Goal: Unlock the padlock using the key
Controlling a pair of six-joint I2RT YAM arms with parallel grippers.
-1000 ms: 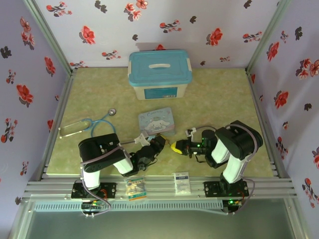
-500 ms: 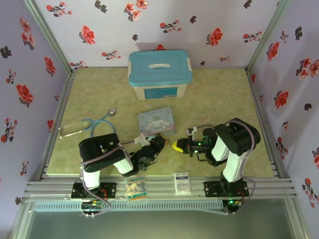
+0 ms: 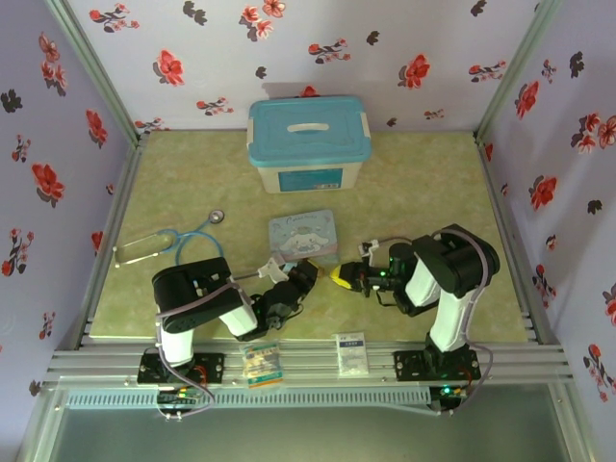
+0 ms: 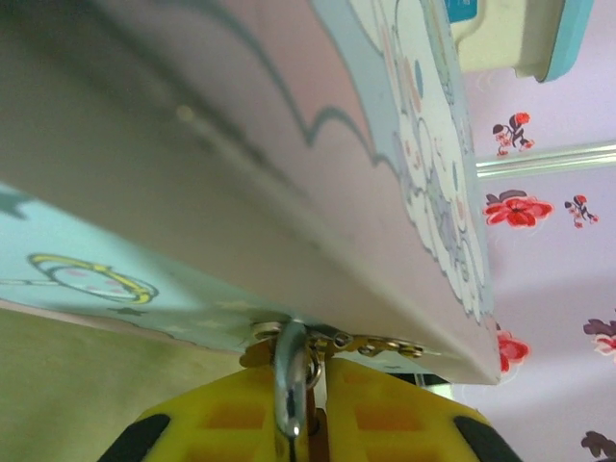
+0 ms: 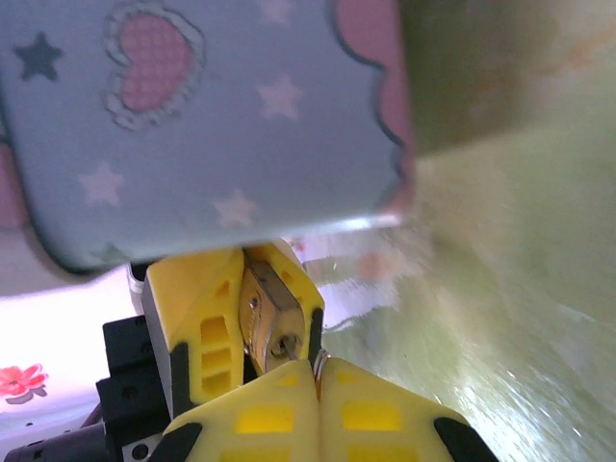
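Tin point(image 3: 302, 234): largest item near the work; lies flat on the table just behind both grippers, its edge looming over the fingertips in both wrist views; hazard: a lift or roll of either wrist could strike it and jolt the alignment.
Left gripper point(image 4: 310, 414): closed on the padlock, one yellow finger on each side; hazard: the hold covers very little metal, so a sideways push from the other arm could lever the lock out.
Right gripper point(image 5: 318, 377): fingers pressed fully together, tip to tip with the left gripper; a thin metal sliver shows at the tips, judged to be the key in its pinch.
Padlock point(image 5: 262, 313): brass body clamped between the left fingers, just in front of the tin's near edge, keyway face turned towards the right gripper; hazard: turning force may spin the body in the pads instead of turning the cylinder.
Shackle point(image 4: 292, 385): silvery loop pointing towards the tin, almost touching its edge; appears seated, not certain; hazard: too little room to spring open.
Key point(image 5: 314, 364): barely visible; cannot tell whether it has entered the keyway; hazard: held by a thin blade, it may pivot, miss the slot, or drop beneath the tin.
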